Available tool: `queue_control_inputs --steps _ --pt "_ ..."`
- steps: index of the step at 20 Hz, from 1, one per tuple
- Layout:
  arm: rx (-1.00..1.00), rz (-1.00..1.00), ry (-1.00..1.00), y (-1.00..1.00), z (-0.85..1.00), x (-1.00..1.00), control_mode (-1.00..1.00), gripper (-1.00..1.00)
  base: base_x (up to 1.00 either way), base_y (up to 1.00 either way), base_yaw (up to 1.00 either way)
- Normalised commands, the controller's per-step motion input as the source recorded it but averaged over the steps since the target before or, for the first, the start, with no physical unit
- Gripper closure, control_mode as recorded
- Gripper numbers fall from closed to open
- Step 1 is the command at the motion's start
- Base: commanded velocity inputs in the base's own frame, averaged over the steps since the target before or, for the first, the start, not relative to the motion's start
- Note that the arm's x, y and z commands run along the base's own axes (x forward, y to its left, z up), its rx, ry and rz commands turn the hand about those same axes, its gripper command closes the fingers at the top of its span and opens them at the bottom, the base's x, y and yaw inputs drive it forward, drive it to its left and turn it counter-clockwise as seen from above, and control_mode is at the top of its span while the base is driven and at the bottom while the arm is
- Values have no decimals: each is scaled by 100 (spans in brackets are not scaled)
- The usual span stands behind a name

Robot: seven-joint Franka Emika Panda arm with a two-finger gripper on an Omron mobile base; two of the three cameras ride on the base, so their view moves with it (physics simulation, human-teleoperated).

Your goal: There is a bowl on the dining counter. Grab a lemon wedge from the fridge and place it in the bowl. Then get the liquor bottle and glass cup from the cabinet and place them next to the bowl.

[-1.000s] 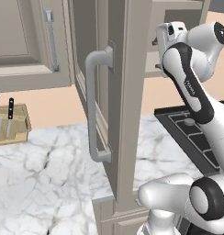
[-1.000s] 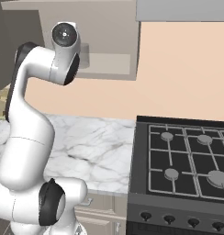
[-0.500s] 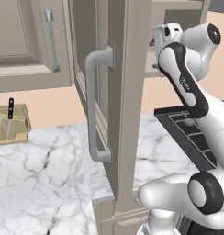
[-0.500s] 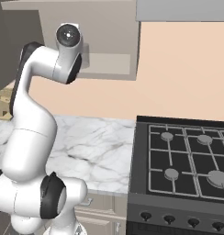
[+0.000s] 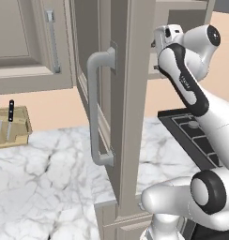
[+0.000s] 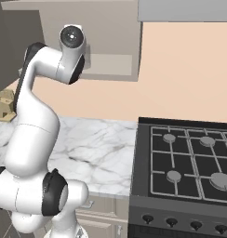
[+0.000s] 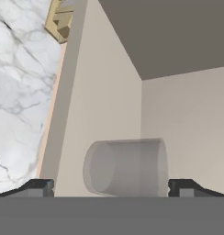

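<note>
Here the gripper (image 7: pixel 111 186) stands wide, fingertips flanking the glass cup (image 7: pixel 126 167) inside the cabinet (image 7: pixel 178 110); it should advance squarely, then close gently mid-wall.

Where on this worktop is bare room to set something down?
The marble worktop is bare between the knife block and the open cabinet door, and from the door to the stove. Inside the cabinet, the glass cup sits between the open gripper's fingertips.
</note>
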Motion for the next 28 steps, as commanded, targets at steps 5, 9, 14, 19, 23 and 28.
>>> queue_control_inputs --steps 5,9,14,19,23,28 --pt "0 0 0 0 0 15 -100 -100 0 0 0" --pt "0 0 0 0 1 10 -100 -100 0 0 0" --pt "0 0 0 0 0 12 -100 -100 0 0 0" --pt "0 0 0 0 0 14 -100 -100 0 0 0" --pt "-1 0 1 0 0 16 -100 -100 0 0 0" --pt "-1 0 3 0 0 17 -100 -100 0 0 0"
